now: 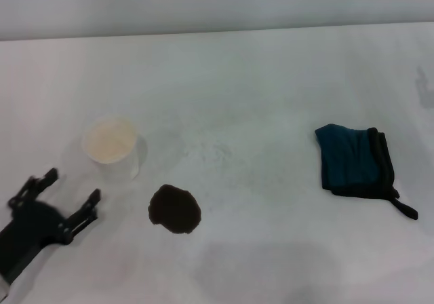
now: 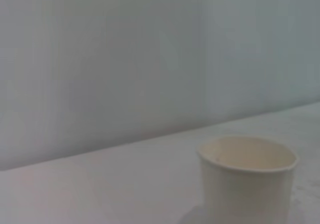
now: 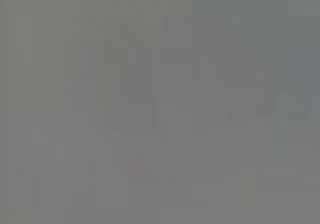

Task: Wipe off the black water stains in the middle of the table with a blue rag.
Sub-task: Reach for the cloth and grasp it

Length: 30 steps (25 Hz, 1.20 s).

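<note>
On the table (image 1: 271, 80), unmarked blue rag (image 1: 352, 161), black water stain (image 1: 175, 209).

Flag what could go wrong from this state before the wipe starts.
1. The paper cup stands close to the black water stain, up and to its left; a wide wiping stroke could knock it over.
2. The blue rag lies far to the right, yet only the open left pincer is in view, on the opposite side beside the cup.
3. The rag's loop trails loose and could drag through the stain.
</note>
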Tool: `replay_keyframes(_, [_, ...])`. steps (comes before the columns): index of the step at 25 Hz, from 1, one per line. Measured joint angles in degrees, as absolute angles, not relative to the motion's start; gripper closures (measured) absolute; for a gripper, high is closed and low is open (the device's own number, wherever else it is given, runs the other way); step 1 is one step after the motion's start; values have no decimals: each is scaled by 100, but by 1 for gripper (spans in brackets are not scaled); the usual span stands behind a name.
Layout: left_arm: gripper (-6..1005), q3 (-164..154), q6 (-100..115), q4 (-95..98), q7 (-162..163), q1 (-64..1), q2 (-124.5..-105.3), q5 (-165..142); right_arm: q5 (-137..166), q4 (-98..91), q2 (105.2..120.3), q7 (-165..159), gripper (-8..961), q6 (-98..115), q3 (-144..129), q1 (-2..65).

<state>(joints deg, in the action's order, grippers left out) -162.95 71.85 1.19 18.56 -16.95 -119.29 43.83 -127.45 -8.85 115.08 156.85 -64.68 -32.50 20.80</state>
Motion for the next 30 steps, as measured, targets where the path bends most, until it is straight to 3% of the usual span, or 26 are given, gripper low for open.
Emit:
replay_keyframes(7, [122,-16295,7500,185,1417,-1145,-11931,4999,-12719,-992,11507,15145,538,-6547,-3505,2036])
replay_keyframes(14, [122,-16295,7532,139,1327,-1310,-11900,5496,-11743,-2455,11420,10761,537,-5365,-4445,1900])
replay_keyframes(16, [122,-16296,7533,129,1335,-1425,-11886,5696,-11012,-2981,11270,9296,537,-5210,-4703,1896])
replay_keyframes(21, [123,-16286,7544,-41,1376,-1781,-11861,5903,-8445,-4047,10552,5599,536,-5702,-5336,2282])
replay_keyframes(24, [123,-16286,7547,-159,1389,-1917,-11866,5906,-6907,-4536,10307,4125,535,-6503,-5446,2710])
replay_keyframes(27, [123,-16286,7550,-197,1392,-2013,-11857,5907,-5636,-5378,10342,3132,535,-7392,-5433,2961])
replay_keyframes(30, [123,-16286,7552,-260,1401,-2131,-11856,5910,-4101,-6475,10631,2340,534,-8280,-5489,3205])
